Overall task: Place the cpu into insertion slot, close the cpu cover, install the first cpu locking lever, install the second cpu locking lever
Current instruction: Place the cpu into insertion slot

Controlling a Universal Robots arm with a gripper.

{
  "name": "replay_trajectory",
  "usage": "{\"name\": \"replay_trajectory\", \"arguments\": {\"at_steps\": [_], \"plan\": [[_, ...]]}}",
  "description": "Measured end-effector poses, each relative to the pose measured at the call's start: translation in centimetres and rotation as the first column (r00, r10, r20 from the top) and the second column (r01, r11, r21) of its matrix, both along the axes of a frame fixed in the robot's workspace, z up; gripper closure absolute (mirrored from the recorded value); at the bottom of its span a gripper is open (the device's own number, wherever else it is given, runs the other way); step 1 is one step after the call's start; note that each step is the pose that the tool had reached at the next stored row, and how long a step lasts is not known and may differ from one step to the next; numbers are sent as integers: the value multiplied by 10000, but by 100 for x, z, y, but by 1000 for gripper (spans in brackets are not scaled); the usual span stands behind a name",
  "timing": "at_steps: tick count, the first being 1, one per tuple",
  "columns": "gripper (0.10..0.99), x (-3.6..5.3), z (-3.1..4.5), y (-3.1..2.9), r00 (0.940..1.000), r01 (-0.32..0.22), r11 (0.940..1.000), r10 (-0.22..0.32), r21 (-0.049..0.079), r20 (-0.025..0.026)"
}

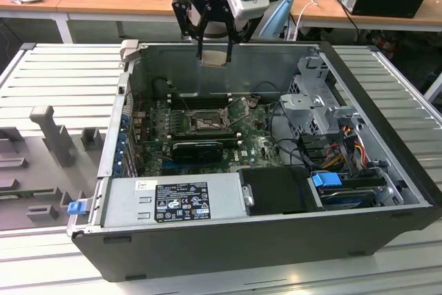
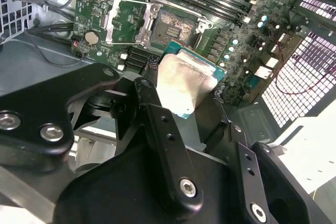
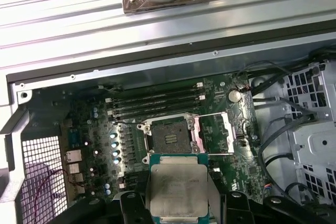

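Gripper [image 1: 214,55] clamps the cpu [image 3: 178,190] above the inside of the case [image 1: 276,240]; insertion slot [image 3: 169,136] lies uncovered below.

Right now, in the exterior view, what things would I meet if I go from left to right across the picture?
Grey block → socket → metal drive cage → orange and yellow wires.
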State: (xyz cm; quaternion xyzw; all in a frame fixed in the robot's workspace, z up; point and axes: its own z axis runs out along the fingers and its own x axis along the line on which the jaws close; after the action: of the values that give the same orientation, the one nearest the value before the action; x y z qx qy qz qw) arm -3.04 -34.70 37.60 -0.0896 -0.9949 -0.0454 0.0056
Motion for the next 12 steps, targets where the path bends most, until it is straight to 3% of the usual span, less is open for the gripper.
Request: {"name": "replay_trajectory", "arguments": {"at_steps": [12], "plan": [[557, 0, 0, 0, 9996, 287, 9996, -287, 0, -1]]}}
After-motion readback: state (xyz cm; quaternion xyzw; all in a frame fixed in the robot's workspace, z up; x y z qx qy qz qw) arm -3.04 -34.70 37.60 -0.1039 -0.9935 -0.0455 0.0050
